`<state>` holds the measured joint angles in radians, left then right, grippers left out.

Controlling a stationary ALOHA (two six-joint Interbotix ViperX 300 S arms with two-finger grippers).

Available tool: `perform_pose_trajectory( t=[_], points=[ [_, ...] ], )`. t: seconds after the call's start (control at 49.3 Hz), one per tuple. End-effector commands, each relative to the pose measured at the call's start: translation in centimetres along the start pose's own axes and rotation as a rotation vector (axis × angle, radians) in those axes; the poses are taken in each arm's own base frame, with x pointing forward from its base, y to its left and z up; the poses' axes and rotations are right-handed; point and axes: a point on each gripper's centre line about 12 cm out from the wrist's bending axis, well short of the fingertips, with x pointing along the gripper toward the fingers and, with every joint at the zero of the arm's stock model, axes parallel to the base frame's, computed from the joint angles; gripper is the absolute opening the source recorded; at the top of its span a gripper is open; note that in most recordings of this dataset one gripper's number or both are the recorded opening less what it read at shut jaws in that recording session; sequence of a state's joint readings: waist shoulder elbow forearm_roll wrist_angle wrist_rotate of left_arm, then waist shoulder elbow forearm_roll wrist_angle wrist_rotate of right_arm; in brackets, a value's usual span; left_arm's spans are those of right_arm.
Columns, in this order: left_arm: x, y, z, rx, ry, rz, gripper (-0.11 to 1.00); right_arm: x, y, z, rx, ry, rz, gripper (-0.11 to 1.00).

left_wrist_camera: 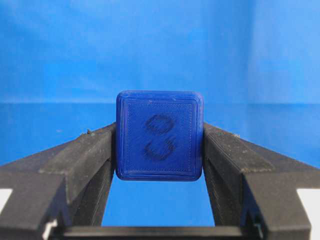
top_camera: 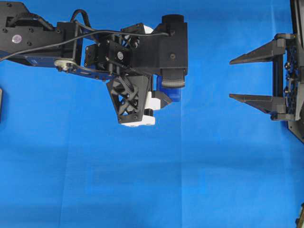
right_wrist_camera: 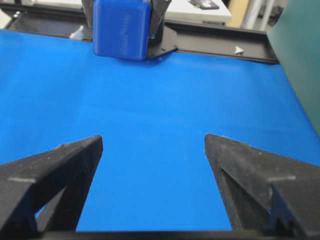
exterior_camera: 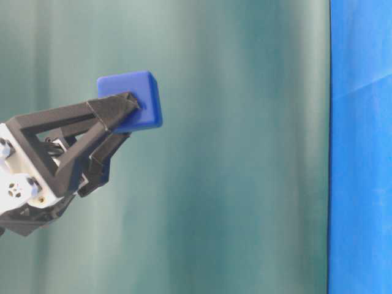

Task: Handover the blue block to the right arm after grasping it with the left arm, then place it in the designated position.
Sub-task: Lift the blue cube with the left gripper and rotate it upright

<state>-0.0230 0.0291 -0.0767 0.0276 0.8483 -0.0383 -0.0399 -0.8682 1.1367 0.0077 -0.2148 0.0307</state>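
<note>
Handover stage, as we read it. The left arm [top_camera: 95,52] reaches over the blue cloth of the table [top_camera: 142,190], and its left gripper [left_wrist_camera: 160,150] is clenched on the blue block [left_wrist_camera: 160,135]. The two black wedge fingers [left_wrist_camera: 85,160] press opposite side faces. The block is lifted off the cloth and offered toward the right side, which we take as the reason for this raised, outstretched pose: it leaves the free faces reachable.

The right gripper [top_camera: 237,78] stands at the right edge of the overhead view. Its jaws are spread wide and empty, well apart from the block and pointing toward it. In its own wrist view the block hangs ahead, roughly between the lines of its two fingers.

The block is a dark-blue cube with rounded edges and finely ribbed, matte faces. One face carries two oval marks. The fingers are coarse, grainy black plastic tapering to points; white brackets back the left gripper. The cloth is smooth with faint creases.
</note>
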Motion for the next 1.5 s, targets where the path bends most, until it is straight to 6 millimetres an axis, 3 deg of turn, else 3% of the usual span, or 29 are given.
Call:
perform_pose_trajectory(
  t=[0.0,0.69,0.892,1.197,1.48],
  points=[
    [-2.1,0.1,1.1,0.000,-0.055,0.002,0.46,0.2,0.0,1.1,0.003,-0.028,-0.001,0.95],
    [-2.2,0.0,0.7,0.000,-0.061,0.000,0.46,0.2,0.0,1.2,0.003,-0.029,-0.001,0.95],
    [-3.0,0.1,0.0,0.002,-0.179,-0.005,0.46,0.2,0.0,1.3,0.005,-0.032,-0.001,0.95],
    [-5.5,0.0,-2.8,0.000,-0.443,-0.019,0.46,0.2,0.0,1.4,0.003,-0.037,0.000,0.95],
    [-6.5,0.0,-6.9,0.006,-0.665,-0.031,0.46,0.3,0.0,1.3,0.003,-0.035,-0.001,0.95]
  ],
)
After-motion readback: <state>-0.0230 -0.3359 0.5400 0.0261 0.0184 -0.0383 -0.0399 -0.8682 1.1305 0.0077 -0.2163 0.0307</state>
